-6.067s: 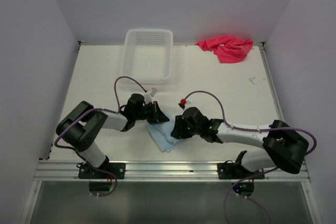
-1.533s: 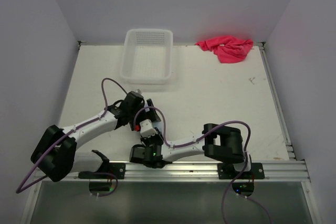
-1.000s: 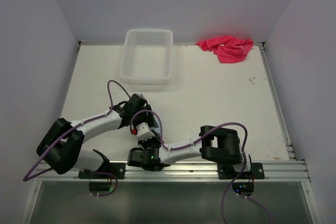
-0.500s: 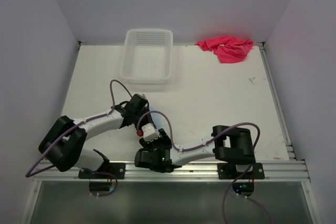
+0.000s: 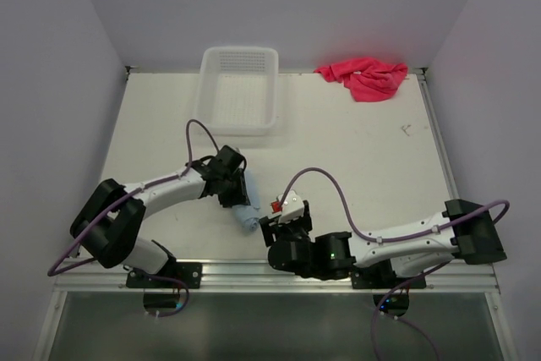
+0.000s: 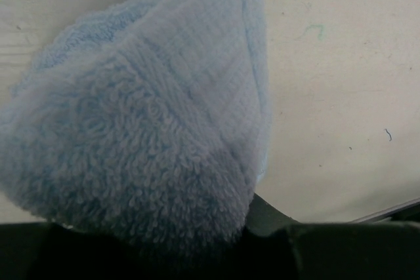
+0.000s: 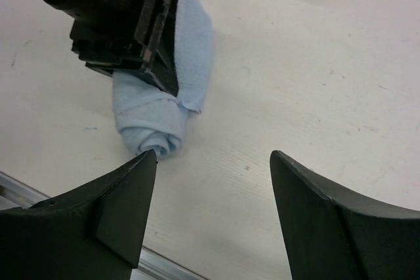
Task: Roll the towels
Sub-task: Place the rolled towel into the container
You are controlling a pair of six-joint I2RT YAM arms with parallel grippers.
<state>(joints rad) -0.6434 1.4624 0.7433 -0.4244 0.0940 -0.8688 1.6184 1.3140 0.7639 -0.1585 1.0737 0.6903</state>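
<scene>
Low centre of the top view, right jaws stand wide apart, nothing between them, aimed at the spiral end of the blue towel [image 5: 246,216]. It lies rolled on the table [image 5: 355,158], lower centre-left. Left jaws clamp it from above, mid-roll. Best to hold that clamp firm and square so the spiral doesn't loosen, with the right arm kept off the loose flap. Upper centre: white mesh basket [image 5: 239,128]. Upper right, by the back wall: pink towel [image 5: 365,76], crumpled, not yet rolled; probably needs flattening first.
</scene>
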